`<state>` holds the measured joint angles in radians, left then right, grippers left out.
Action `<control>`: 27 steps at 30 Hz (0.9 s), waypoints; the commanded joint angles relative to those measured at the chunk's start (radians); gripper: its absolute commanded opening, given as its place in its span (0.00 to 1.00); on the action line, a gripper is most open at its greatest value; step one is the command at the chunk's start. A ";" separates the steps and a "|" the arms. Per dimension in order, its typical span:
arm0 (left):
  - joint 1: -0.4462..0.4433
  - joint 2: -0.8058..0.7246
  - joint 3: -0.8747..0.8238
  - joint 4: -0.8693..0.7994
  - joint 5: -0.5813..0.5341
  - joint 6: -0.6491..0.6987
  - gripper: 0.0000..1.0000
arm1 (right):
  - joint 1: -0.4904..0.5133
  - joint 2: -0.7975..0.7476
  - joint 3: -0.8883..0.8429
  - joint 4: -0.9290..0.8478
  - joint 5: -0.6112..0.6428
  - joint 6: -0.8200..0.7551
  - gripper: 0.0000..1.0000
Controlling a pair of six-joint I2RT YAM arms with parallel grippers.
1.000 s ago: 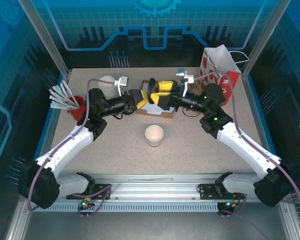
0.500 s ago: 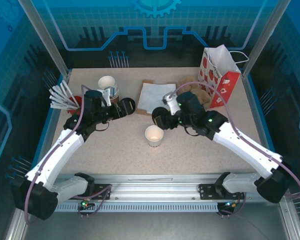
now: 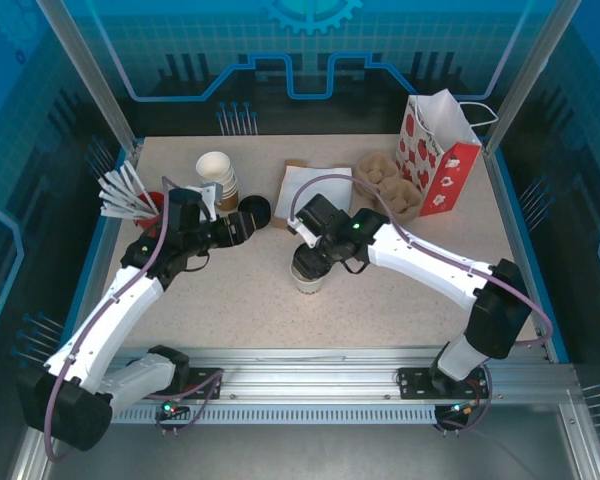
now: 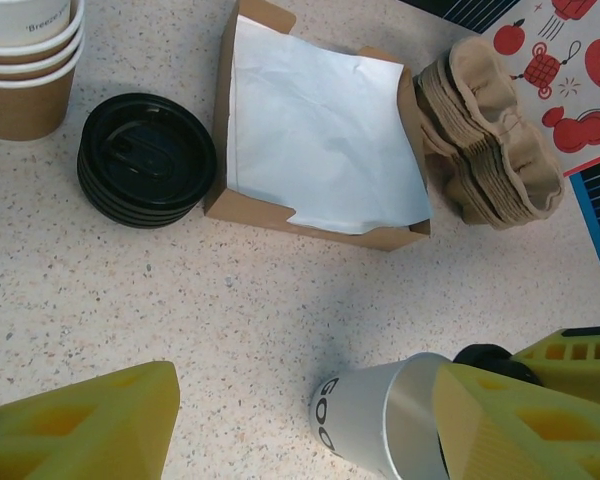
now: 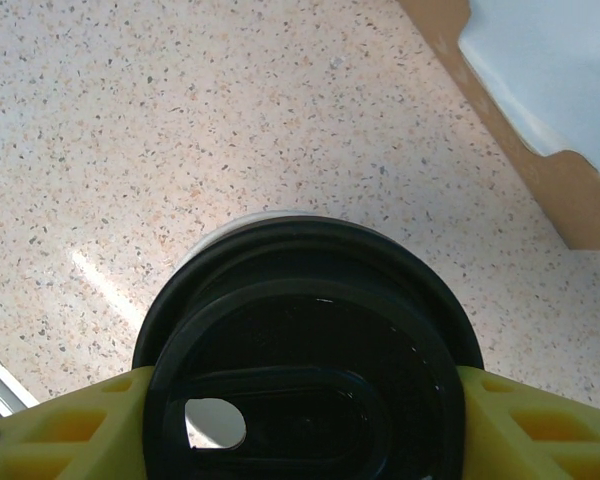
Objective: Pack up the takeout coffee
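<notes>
I am gripping the round black plastic lid [image 5: 310, 330] in my right hand [image 3: 313, 256], squarely above the small pale paper cup [image 3: 307, 279] standing upright mid-bench [image 3: 230, 300]. My left hand [image 3: 244, 223] is hanging wide open, farther off.

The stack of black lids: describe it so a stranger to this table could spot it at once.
Find the cardboard box lined with white paper at the back of the table. Just left of it, before the stack of paper cups, sits the stack of black lids. It is the only pile of flat black discs, with no cup beneath.
</notes>
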<state>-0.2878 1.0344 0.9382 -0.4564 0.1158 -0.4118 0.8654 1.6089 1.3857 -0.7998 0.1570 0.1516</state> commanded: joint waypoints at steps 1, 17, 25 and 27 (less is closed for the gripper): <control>0.001 -0.030 -0.019 -0.013 -0.016 0.025 0.70 | 0.015 0.035 0.037 -0.047 0.001 -0.018 0.49; 0.001 -0.050 -0.039 -0.005 -0.004 0.025 0.70 | 0.014 0.103 0.040 -0.036 -0.023 -0.012 0.49; 0.001 -0.051 -0.041 -0.002 -0.003 0.027 0.70 | 0.004 0.096 0.066 -0.051 -0.045 -0.012 0.50; 0.001 -0.050 -0.041 -0.002 -0.002 0.027 0.70 | 0.000 0.090 0.074 -0.055 -0.052 -0.015 0.50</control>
<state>-0.2878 1.0000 0.9115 -0.4599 0.1162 -0.4110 0.8696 1.6951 1.4193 -0.8238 0.1326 0.1486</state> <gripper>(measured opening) 0.698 0.640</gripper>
